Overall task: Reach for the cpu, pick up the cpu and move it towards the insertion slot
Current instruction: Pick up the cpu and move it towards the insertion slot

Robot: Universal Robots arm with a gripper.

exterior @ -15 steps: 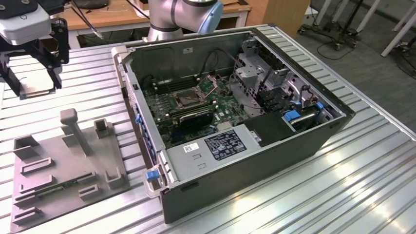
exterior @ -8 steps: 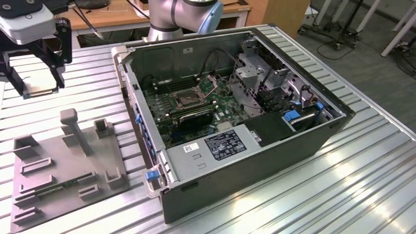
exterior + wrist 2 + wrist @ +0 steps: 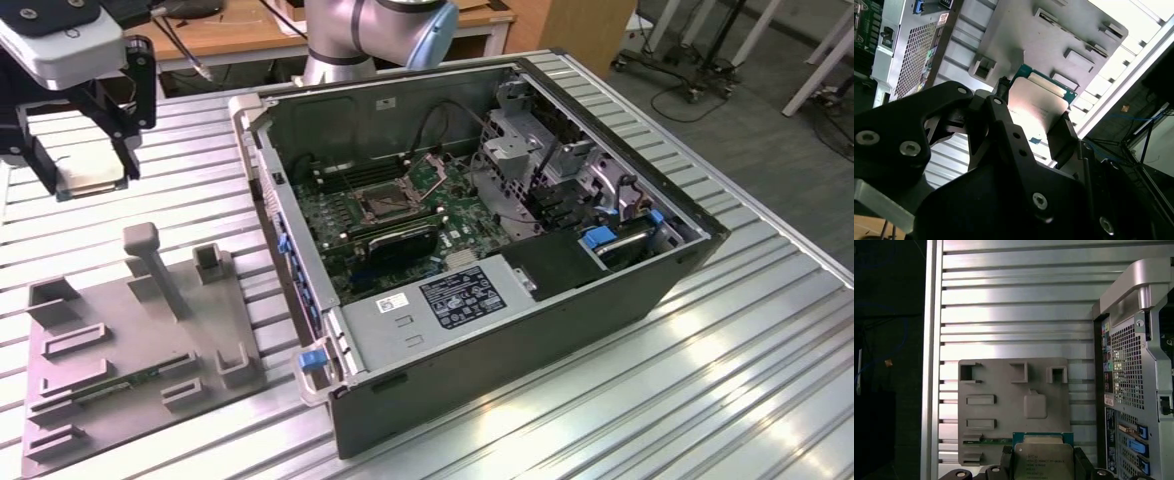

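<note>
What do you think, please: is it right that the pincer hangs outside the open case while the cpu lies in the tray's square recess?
Not quite. The cpu does not lie in the tray's square recess, which is bare. The pincer grips it, as the first wrist view shows. The pincer does hang outside the open case.

Partly hidden cpu (image 3: 1043,457)
In the first wrist view it is cut off at the picture's edge, and its sides are covered by the gripper (image 3: 1042,463).
</note>
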